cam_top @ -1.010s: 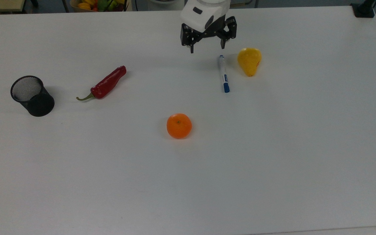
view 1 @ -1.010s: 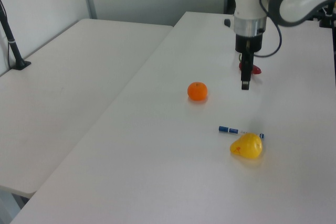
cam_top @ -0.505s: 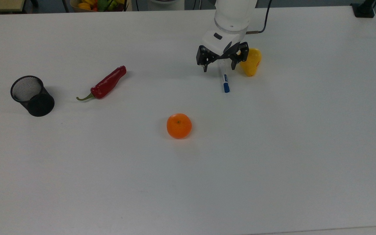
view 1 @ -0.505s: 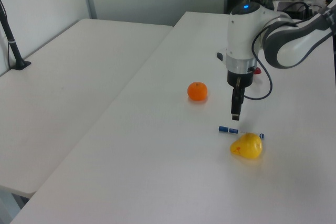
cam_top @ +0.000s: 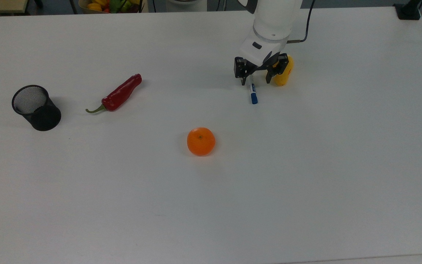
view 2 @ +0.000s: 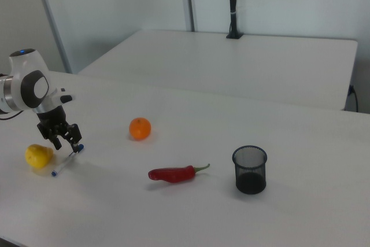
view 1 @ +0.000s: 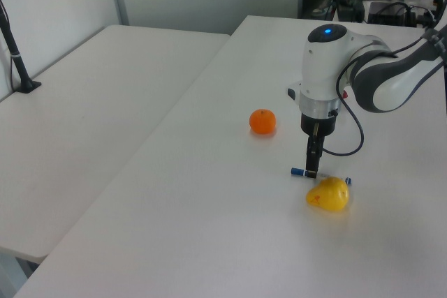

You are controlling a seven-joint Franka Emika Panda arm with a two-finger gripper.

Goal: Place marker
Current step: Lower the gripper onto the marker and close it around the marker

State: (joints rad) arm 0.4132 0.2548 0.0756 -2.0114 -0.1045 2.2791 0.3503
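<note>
The hand (cam_top: 255, 81) hangs low over the marker (cam_top: 253, 94), fingers spread wide, one on each side of the pen's barrel, and nothing is pinched. The grab itself has not happened: the marker lies flat on the white worktop (cam_top: 211, 205), so the lift, the carry and the set-down are all left to do. The black mesh cup (cam_top: 36, 107) stands well apart at the top view's left, and looks a likely place for a pen, though that is only a guess.

The marker sits just beside the yellow pear (cam_top: 283, 71), on the pear's left in the top view, with its upper half hidden under the hand. Its long axis runs nearly straight up and down in the top view, the blue cap toward the bottom edge. In the left view the marker (view 1: 302, 172) lies crosswise, its blue ends poking out beside the pear (view 1: 327, 194). The red pepper (cam_top: 117, 94) and the orange (cam_top: 200, 141) lie well clear of the action.
</note>
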